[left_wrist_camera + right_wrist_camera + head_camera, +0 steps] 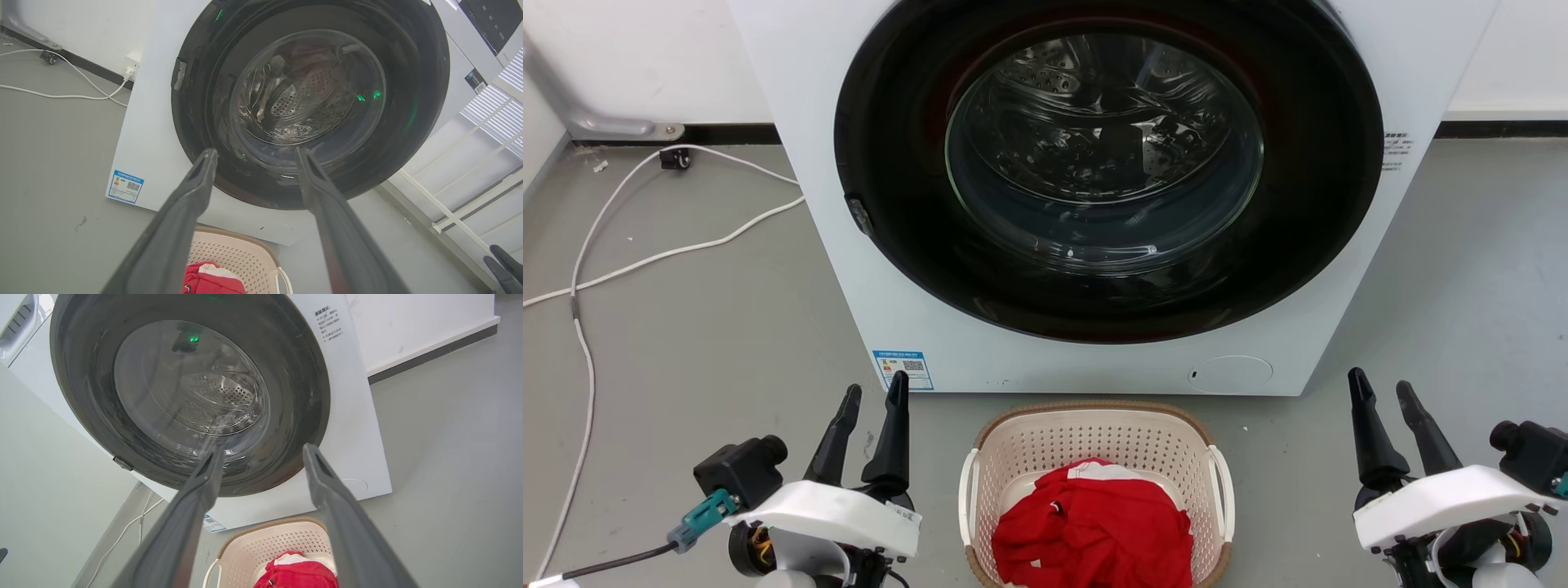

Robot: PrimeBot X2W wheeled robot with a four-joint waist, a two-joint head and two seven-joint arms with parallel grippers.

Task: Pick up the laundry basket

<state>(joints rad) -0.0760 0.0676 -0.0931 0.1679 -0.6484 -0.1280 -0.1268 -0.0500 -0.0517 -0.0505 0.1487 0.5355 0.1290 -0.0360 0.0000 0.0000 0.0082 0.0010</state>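
- Basket (1094,406), red cloth (1094,531) inside, just before washer (849,269); I see grey floor (727,327) on both sides.
- Left gripper (876,385), right gripper (1380,380): fingers apart, empty, flanking it.

A laundry area: 1 white front-loading washing machine (1094,196) on a grey floor (703,327), a laundry basket (1094,457) holding red clothes (1094,531) before it.

Wide-spread left claw (255,151), washer door (306,102) ahead, laundry basket (241,253) below holding red cloth (212,281), white cable (61,96) on floor (49,171)
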